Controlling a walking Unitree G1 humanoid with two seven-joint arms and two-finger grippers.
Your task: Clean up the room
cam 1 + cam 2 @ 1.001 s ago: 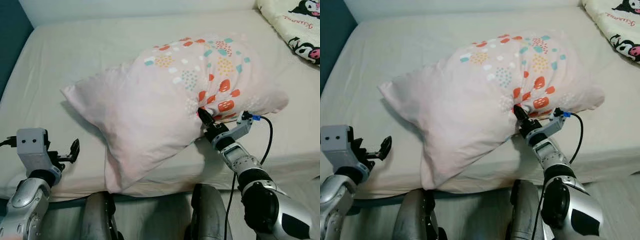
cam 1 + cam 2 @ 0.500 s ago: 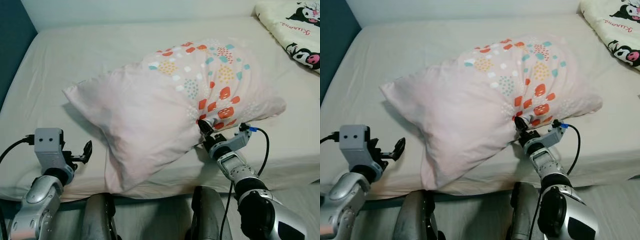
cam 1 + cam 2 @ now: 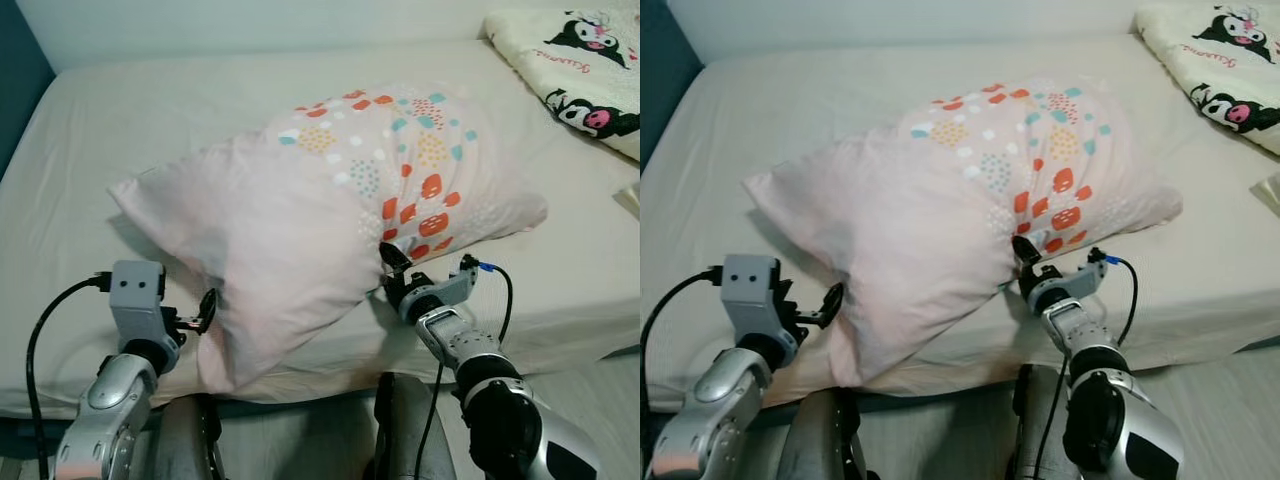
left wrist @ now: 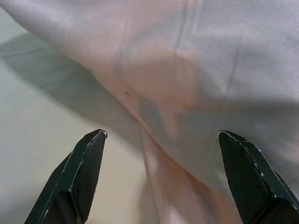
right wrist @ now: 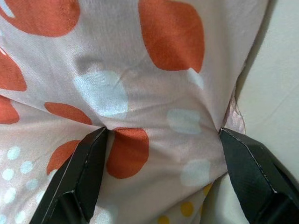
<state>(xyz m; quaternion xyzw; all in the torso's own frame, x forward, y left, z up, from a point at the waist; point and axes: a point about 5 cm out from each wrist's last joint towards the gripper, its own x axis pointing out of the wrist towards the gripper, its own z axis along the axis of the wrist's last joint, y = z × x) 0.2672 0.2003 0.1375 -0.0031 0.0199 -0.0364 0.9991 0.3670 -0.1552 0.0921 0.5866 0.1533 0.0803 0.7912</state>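
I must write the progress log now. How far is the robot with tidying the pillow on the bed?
Done: nothing looks finished; the pink patterned pillow lies crooked on the mattress. In hand: the right gripper presses open fingers into its front edge, and the left gripper is open at its lower corner. Left: gripping and placing it; a cartoon blanket lies at the far corner.

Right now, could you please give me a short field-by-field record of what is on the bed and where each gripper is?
Surface: bed with a plain cream sheet
Main item: pink pillow, patterned with orange and teal spots at one end, lying near the front edge
Other item: cartoon-print blanket at the far right corner
Left gripper: open, at the pillow's lower left edge
Right gripper: fingers spread, pressed against the patterned end
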